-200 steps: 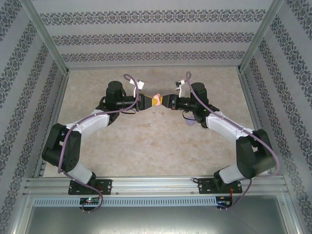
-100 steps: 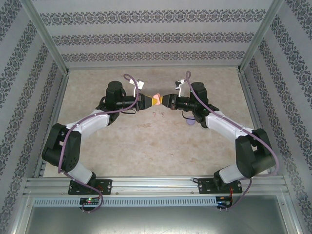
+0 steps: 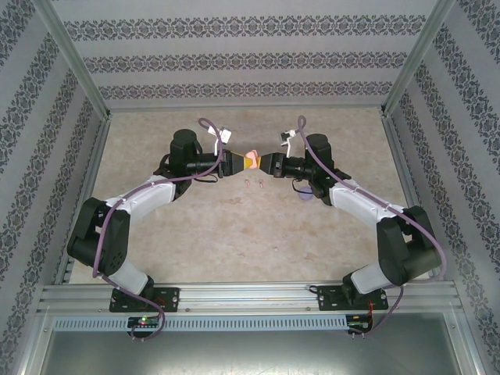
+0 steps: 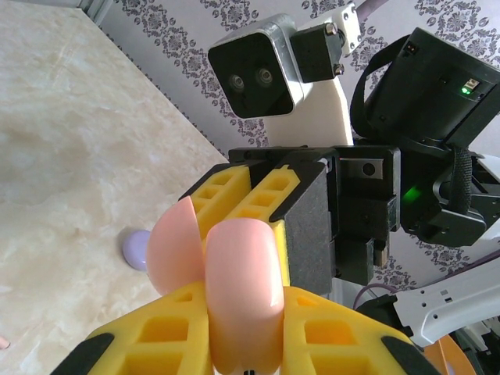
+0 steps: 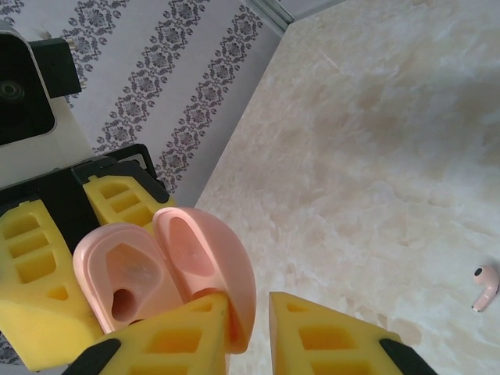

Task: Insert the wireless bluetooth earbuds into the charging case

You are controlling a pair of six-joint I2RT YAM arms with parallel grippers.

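Observation:
The pale pink charging case [image 3: 251, 158] hangs above the table's far middle between both grippers. My left gripper [image 4: 242, 312] is shut on the case body [image 4: 238, 289]. The lid [image 5: 207, 258] stands open, showing the body's sockets [image 5: 129, 285]. My right gripper [image 5: 248, 312] is closing around the lid's rim; one finger presses its inner face, and a thin slit shows beside the other. Two pale pink earbuds [image 3: 247, 184] [image 3: 256, 185] lie on the table just below the grippers. One pink earbud [image 5: 486, 285] shows in the right wrist view.
A purple round case [image 3: 305, 195] lies on the table under the right arm, and the purple case [image 4: 137, 248] shows again in the left wrist view. Patterned walls [image 3: 234, 62] close in the back and sides. Bare table lies toward the near edge.
The right gripper has edged slightly closer onto the case lid. The left arm and the earbuds on the table have not moved.

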